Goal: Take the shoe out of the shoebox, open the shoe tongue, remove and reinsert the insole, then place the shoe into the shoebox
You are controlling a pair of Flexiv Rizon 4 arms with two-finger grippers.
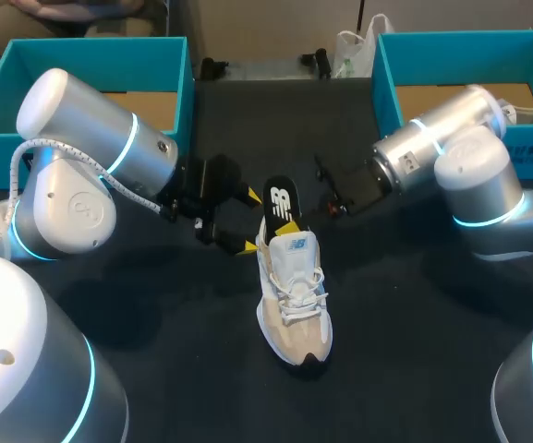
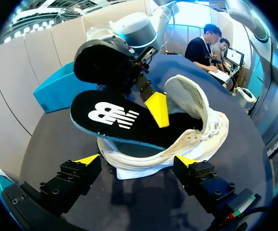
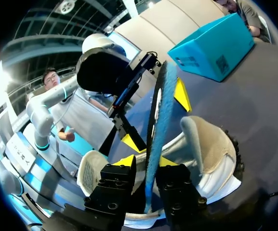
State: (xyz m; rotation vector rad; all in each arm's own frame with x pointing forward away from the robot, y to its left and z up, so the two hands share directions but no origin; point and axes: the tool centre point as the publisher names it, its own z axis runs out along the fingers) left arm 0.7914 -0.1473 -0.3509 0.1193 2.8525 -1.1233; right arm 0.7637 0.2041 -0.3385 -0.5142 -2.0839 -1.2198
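Black foam insole [image 1: 280, 197], thin and floppy, stands half out of the shoe [image 1: 294, 295], its front end down inside. It looks light and would likely buckle if pushed from the far end, so a hold on its flat faces near the heel end suits best. Right tool [image 3: 146, 166] is clamped there, the insole edge-on between both tips, reaching in level from the right. Left tool [image 2: 136, 161] is spread apart, tilted, with a tip either side of the heel. Whether they touch it I cannot tell. The shoe, soft-topped and probably light, sits upright mid-counter [image 1: 155, 369], outside the boxes [image 1: 100, 65].
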